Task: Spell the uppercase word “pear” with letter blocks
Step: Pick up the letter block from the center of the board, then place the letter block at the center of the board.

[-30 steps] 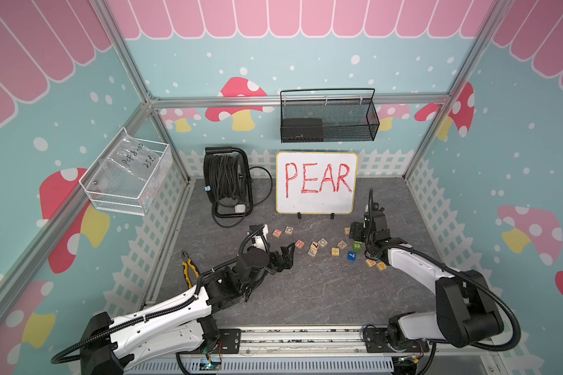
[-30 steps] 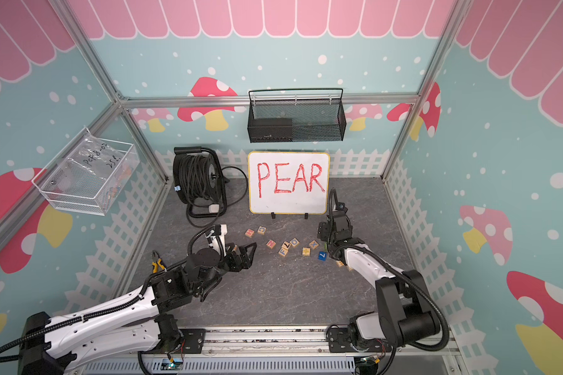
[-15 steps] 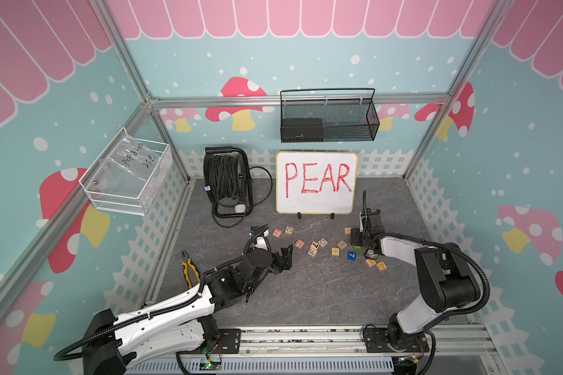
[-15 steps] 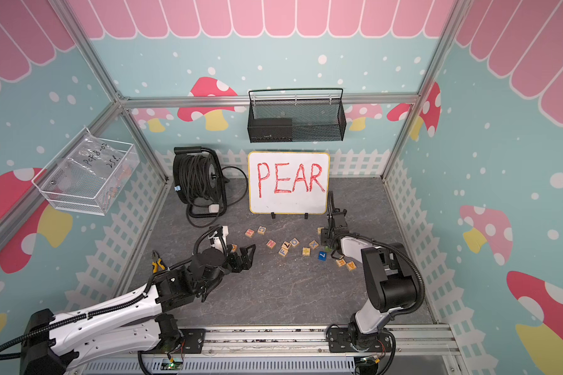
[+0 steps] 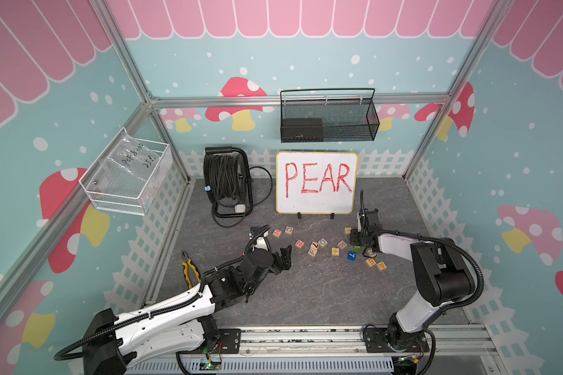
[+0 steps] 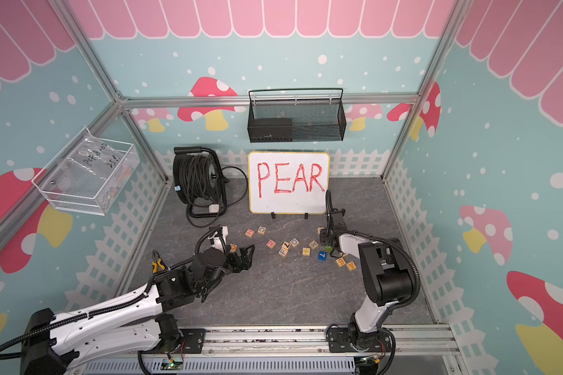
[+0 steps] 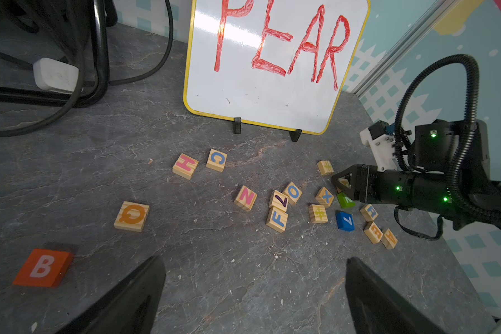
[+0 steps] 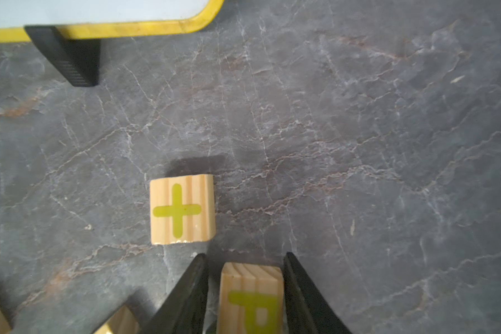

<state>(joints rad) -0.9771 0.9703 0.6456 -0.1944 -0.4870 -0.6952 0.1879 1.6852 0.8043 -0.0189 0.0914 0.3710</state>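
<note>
My right gripper [image 8: 245, 257] is down on the grey floor with its jaws closed in on the pale-wood P block [image 8: 250, 295], a black finger tight at each side. The left wrist view shows the same gripper [image 7: 337, 182] from the side, with the block between its tips. Just on the near side of its arm lie the blue R block [image 7: 369, 212], the red-orange E block [image 7: 372, 232] and the orange A block [image 7: 389, 238]. My left gripper [image 7: 253, 260] hovers open over bare floor, left of the blocks, holding nothing.
A plus-sign block [image 8: 182, 209] lies just ahead of the P. Green [image 7: 344, 200] and blue [image 7: 344, 221] painted cubes, several other letter blocks and a red B block [image 7: 42, 267] are scattered about. The whiteboard [image 5: 316, 181], cable reel [image 5: 228, 181] and pliers [image 5: 189, 268] stand around.
The right gripper's jaws have narrowed from wide open to around the P block, and its arm has swung and dropped low. The left arm has hardly moved.
</note>
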